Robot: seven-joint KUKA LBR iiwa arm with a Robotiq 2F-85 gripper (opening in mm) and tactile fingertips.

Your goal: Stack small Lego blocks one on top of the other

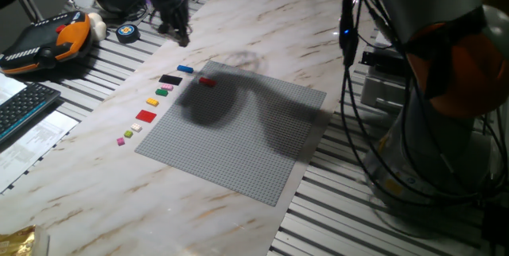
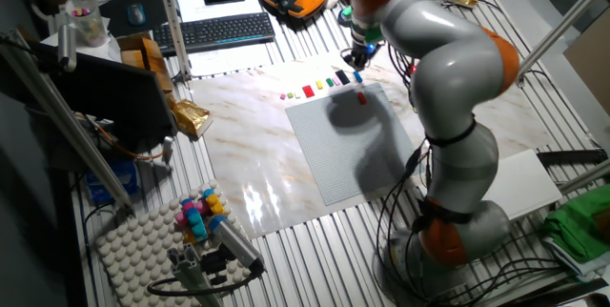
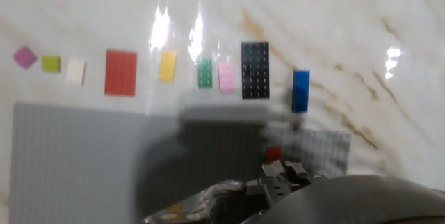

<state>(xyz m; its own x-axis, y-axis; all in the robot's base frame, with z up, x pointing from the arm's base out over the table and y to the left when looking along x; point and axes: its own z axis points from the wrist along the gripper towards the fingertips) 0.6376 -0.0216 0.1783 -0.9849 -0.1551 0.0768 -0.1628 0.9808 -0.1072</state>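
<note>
The small blue Lego block (image 1: 185, 69) lies on the marble table just past the far edge of the grey baseplate (image 1: 238, 141). The small red Lego block (image 1: 207, 82) sits on that baseplate near its far edge, a short way from the blue one. In the hand view the blue block (image 3: 300, 90) is right of the black piece and the red block (image 3: 273, 154) is just above the fingertips. My gripper (image 1: 175, 32) hangs in the air above both blocks, touching neither, and looks open with nothing in it. The other fixed view shows the gripper (image 2: 359, 55) above the blue block (image 2: 358, 77).
A row of loose pieces lies along the baseplate's edge: black piece (image 3: 254, 70), pink (image 3: 227, 76), green (image 3: 204, 72), yellow (image 3: 167, 66), larger red plate (image 3: 121, 72), white, lime and magenta. A teach pendant (image 1: 44, 41) and keyboard (image 1: 24, 106) sit at the left.
</note>
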